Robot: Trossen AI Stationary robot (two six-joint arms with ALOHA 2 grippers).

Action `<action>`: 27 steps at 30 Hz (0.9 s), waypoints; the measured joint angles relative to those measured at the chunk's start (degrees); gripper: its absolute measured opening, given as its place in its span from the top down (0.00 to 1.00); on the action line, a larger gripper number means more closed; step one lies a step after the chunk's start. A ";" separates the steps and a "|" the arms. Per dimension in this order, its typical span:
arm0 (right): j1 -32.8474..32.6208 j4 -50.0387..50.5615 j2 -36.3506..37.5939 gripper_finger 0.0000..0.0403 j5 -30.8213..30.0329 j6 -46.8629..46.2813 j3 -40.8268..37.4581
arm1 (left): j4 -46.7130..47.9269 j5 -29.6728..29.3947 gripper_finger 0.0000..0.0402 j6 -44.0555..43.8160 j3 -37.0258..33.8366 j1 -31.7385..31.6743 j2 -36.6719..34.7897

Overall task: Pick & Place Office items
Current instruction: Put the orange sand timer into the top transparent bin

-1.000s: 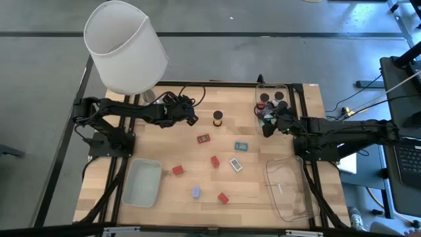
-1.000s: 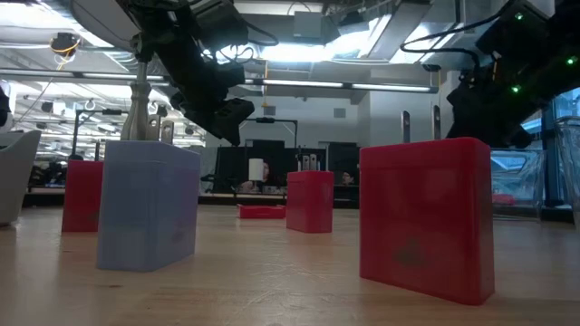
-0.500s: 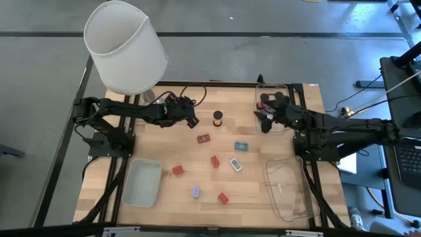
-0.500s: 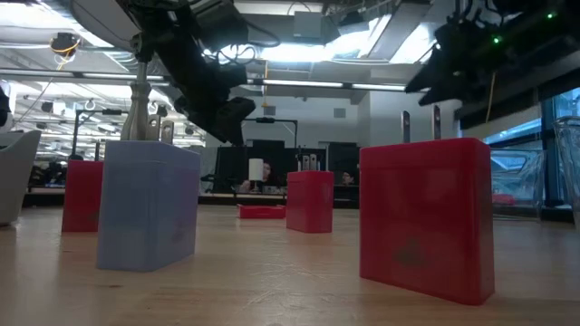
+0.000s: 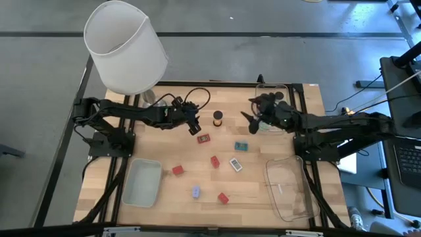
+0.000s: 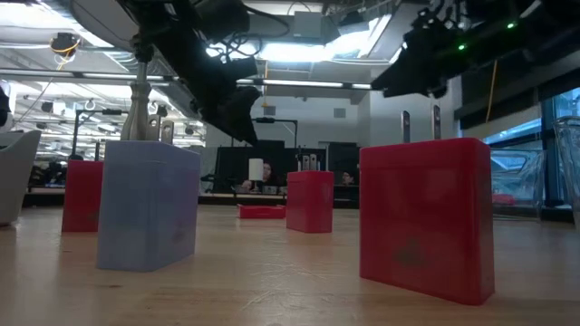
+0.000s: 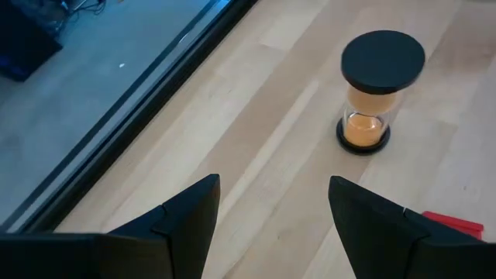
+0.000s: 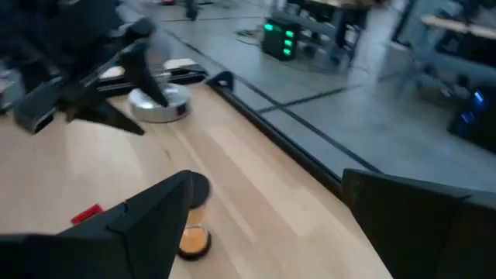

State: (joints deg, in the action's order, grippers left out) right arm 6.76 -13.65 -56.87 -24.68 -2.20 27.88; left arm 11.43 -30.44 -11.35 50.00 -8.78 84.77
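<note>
Approach step: left gripper (image 5: 195, 128) and right gripper (image 5: 249, 119), fingers spread, empty, flank the dark-capped orange-filled hourglass cylinder (image 5: 218, 118). Next: descend, centre, close.

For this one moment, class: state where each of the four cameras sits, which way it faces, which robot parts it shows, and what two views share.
High view: overhead, facing straight down; both arms, table.
Low view: table height, level across; red block near, arms overhead.
Left wrist view: on left arm, facing forward; own open fingers, hourglass.
Right wrist view: on right arm; own open fingers, the left arm beyond.
Shared: both wrist views show the hourglass.
</note>
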 joint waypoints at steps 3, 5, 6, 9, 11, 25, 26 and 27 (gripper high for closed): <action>0.14 -6.50 -4.62 0.17 4.54 4.27 0.00 | 0.61 0.02 0.40 0.00 0.00 0.58 0.00; 0.42 -10.51 -7.76 0.17 7.79 6.24 0.00 | 0.87 -0.02 0.40 0.08 0.00 0.92 0.00; 0.64 -12.21 -9.23 0.17 9.36 6.90 0.00 | 1.09 0.00 0.40 0.09 0.00 0.97 0.00; 1.47 -17.55 -13.43 0.17 14.03 7.20 0.00 | 1.27 -0.02 0.40 0.12 0.00 0.93 0.00; 2.11 -20.87 -16.17 0.16 16.03 6.70 0.00 | 1.44 -0.04 0.40 0.12 0.00 0.95 0.00; 5.31 -28.16 -34.13 0.03 21.36 -1.35 7.76 | 4.49 -1.76 0.40 0.12 0.00 0.92 0.00; 5.29 -27.04 -35.47 0.03 22.14 -0.72 9.17 | 4.74 -2.05 0.40 0.10 0.00 0.92 0.00; 5.29 -25.44 -36.67 0.03 22.61 -0.16 10.69 | 4.89 -2.53 0.40 0.08 0.00 0.92 0.00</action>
State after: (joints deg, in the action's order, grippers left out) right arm 12.05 -39.10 -93.54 -2.07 -2.36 38.56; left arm 16.32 -32.96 -11.28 50.00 -7.86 84.77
